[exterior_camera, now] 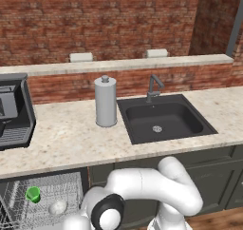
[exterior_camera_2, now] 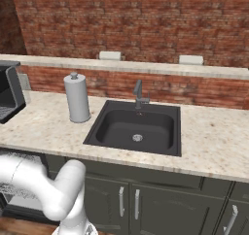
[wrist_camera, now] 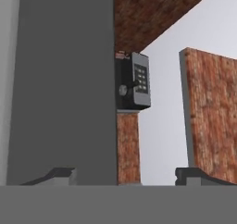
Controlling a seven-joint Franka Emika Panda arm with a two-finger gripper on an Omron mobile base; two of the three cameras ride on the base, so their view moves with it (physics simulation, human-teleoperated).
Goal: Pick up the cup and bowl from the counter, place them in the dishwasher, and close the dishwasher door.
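From the left base view, the green cup point(exterior_camera: 32, 194) and the pale bowl point(exterior_camera: 58, 207) already sit in the dishwasher's white wire rack point(exterior_camera: 66, 188), below the beige worktop point(exterior_camera: 71, 138) at lower left. In the hand view the tool point(wrist_camera: 125, 174) stands spread and empty against a flat dark grey panel point(wrist_camera: 65, 79), likely the dishwasher door. What remains is probably closing it, best done with a broad, steady push high on the panel.
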